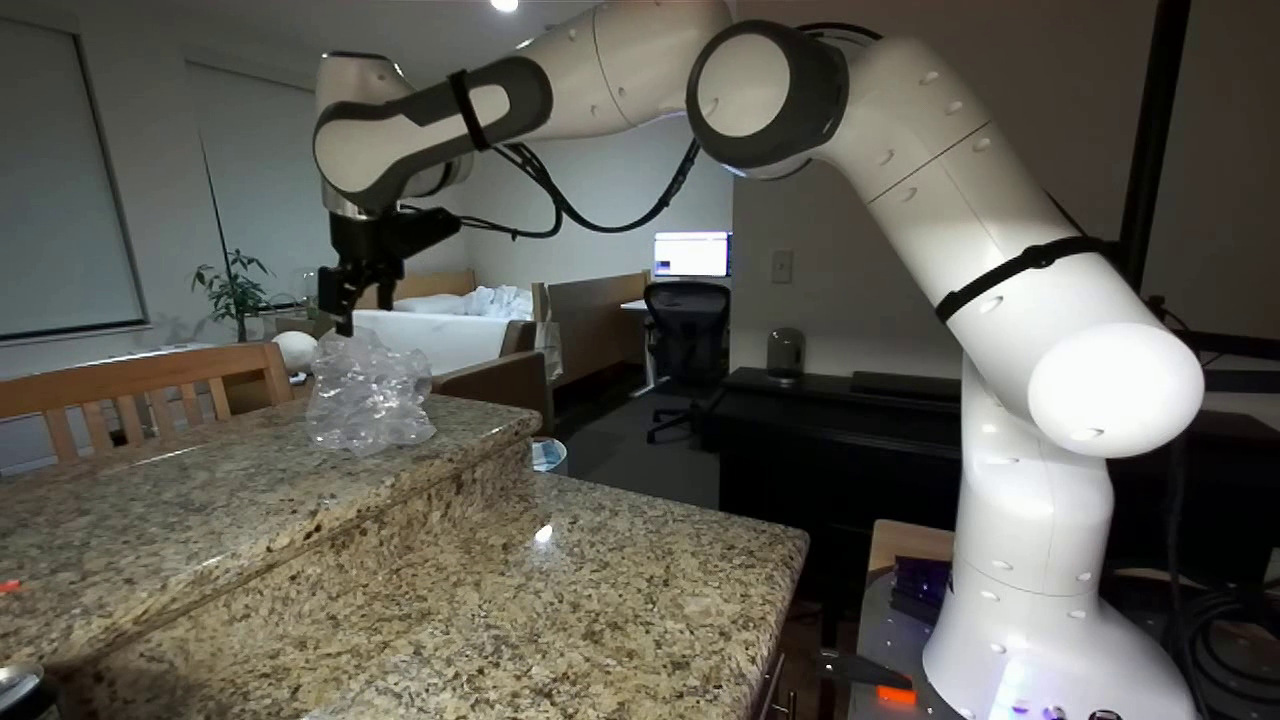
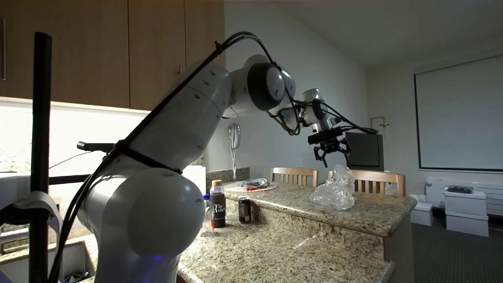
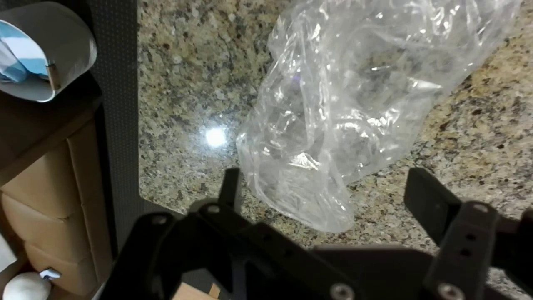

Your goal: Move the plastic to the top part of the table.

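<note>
While jaws gape, plastic (image 1: 370,395) (clear), atop counter (image 1: 220,500)

You're in a home kitchen: speckled tan granite counter (image 2: 373,208) below your black pincer (image 2: 336,162), brown wooden cupboards (image 2: 90,51) well apart from it, white-sheeted bed (image 1: 440,335) behind it.
</note>
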